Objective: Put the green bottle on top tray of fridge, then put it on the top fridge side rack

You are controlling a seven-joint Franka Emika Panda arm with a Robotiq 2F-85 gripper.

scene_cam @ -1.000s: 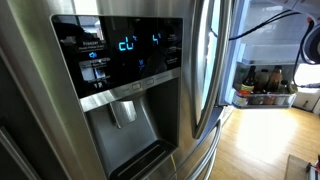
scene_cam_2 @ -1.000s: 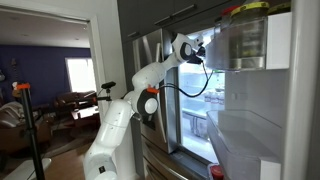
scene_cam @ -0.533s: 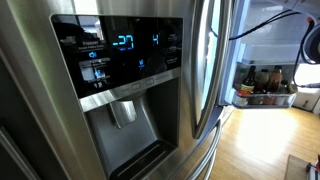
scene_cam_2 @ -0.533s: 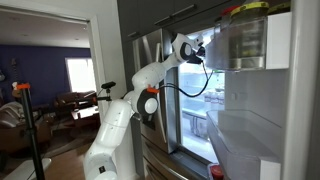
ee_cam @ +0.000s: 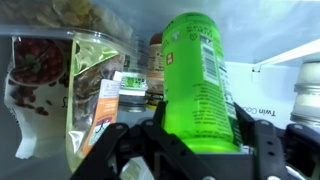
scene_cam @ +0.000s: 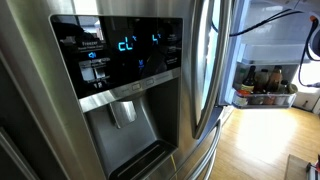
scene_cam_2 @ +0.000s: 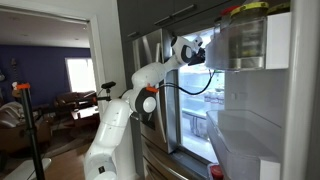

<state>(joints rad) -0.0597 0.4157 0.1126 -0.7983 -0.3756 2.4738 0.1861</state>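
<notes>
The green bottle (ee_cam: 200, 85) fills the middle of the wrist view, bright green with printed text, its cap out of frame. My gripper (ee_cam: 198, 140) is shut on its lower body, a black finger on each side. The bottle is inside the open fridge, in front of stored food. In an exterior view my white arm reaches from the left, and the gripper (scene_cam_2: 196, 52) is at the top of the open fridge compartment (scene_cam_2: 250, 110); the bottle does not show there. The steel fridge door (scene_cam: 40, 120) with its blue lit dispenser panel (scene_cam: 125, 55) fills an exterior view.
A clear bag of food (ee_cam: 95, 75) and small jars (ee_cam: 130, 88) stand left of the bottle. A white-capped container (ee_cam: 308, 85) is at the right. A clear container (scene_cam_2: 245, 35) sits high on the fridge door rack. Dark bottles (scene_cam: 265, 80) stand in a shelf on the inside of the open fridge door.
My gripper has moved slightly to the right, further into the top of the fridge. The digits on the dispenser display flicker.
</notes>
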